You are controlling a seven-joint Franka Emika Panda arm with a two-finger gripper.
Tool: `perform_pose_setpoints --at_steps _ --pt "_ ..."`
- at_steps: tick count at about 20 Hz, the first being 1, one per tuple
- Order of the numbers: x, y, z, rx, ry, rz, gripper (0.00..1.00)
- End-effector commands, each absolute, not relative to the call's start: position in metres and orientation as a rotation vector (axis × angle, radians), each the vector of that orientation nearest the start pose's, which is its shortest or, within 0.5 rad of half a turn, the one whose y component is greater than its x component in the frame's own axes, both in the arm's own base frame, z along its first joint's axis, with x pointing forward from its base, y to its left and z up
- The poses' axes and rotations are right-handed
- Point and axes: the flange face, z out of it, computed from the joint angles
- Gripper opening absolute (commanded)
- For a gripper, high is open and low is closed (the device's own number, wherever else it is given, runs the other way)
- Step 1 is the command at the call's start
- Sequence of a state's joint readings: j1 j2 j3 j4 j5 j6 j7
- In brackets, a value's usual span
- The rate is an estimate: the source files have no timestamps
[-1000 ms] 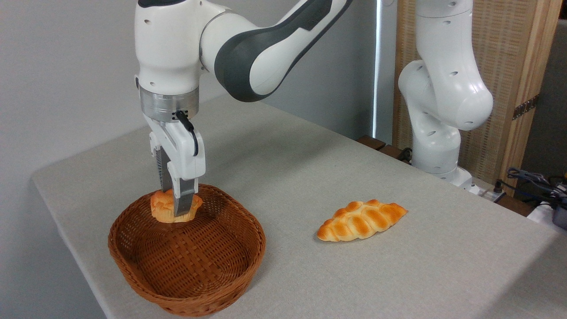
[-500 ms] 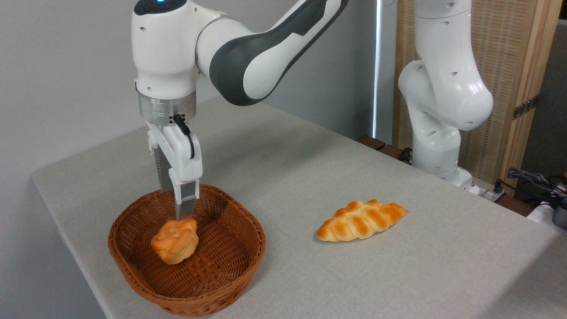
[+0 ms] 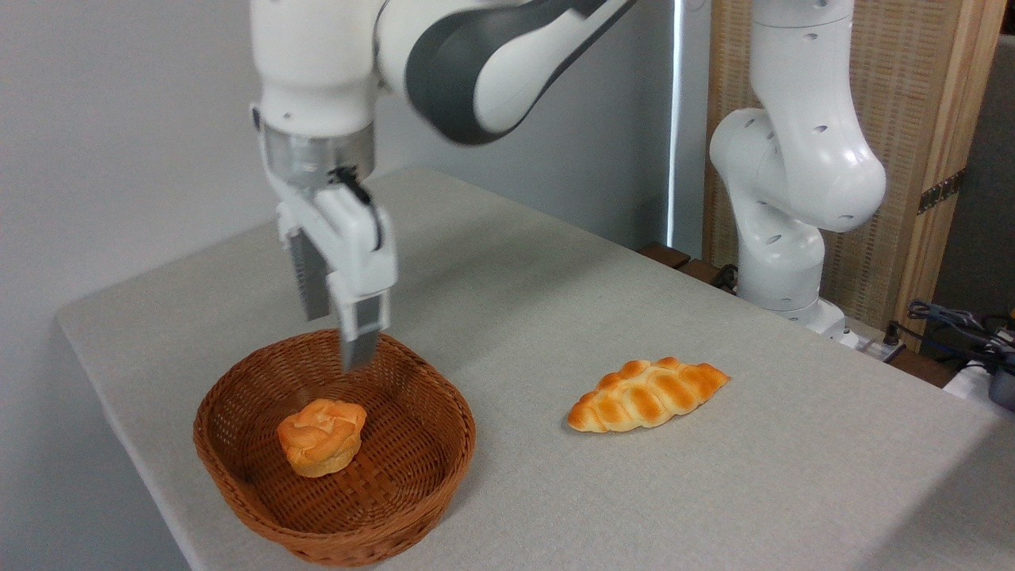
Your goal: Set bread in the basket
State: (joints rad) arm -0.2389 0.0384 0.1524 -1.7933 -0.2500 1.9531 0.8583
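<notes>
Camera view, fixed and looking down across a grey table (image 3: 714, 492), shows the white arm (image 3: 507, 55) reaching in from the upper right and bending down over the basket (image 3: 238, 476), which I take as the landmark for everything else. Behind the basket and to its right stands the arm's base column (image 3: 793, 198), well apart from it, with a wooden screen behind that. The basket itself is an oval of brown wicker with low sides, sitting near the table's near-left edge, its long axis running roughly from near-left to far-right. To the right of the basket, well clear of its rim, a braided loaf (image 3: 646, 394) lies on the cloth with its pointed ends aimed left-down and right-up; it is not the item asked for. Above the basket's far rim hangs the gripper (image 3: 337, 341), empty, its two fingers spread apart and touching nothing, blurred as if in motion. Inside the basket, on its woven floor a little left of centre, sits the bread (image 3: 321, 436), apart from the fingers and free of the walls as far as I can see. It stands upright, knotted orange top facing up and paler base down; being nearly round, it has no clear long axis. By my reading the task is essentially done: the bun is in and let go, and only clearing the arm away remains.
</notes>
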Motion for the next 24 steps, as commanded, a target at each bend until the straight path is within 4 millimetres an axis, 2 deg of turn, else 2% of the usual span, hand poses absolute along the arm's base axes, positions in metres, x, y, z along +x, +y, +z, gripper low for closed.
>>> perform_pose_setpoints --at_steps 1,3,4,9,10,16,19,24 --pt "0.546 -0.020 0.576 -2.998 1.288 -0.188 1.00" --pt "0.548 -0.017 0.596 -2.978 1.142 -0.156 1.00" --pt "0.548 -0.016 0.599 -2.988 1.098 -0.138 1.00" --pt "0.545 -0.013 0.625 -2.964 1.099 -0.093 1.00" --pt "0.546 -0.019 0.630 -2.955 1.114 -0.096 1.00" --pt "0.544 -0.022 0.635 -2.925 1.115 -0.086 1.00" --pt "0.542 -0.030 0.638 -2.920 1.139 -0.057 1.00" --pt "0.548 -0.029 0.638 -2.907 1.135 0.008 1.00"
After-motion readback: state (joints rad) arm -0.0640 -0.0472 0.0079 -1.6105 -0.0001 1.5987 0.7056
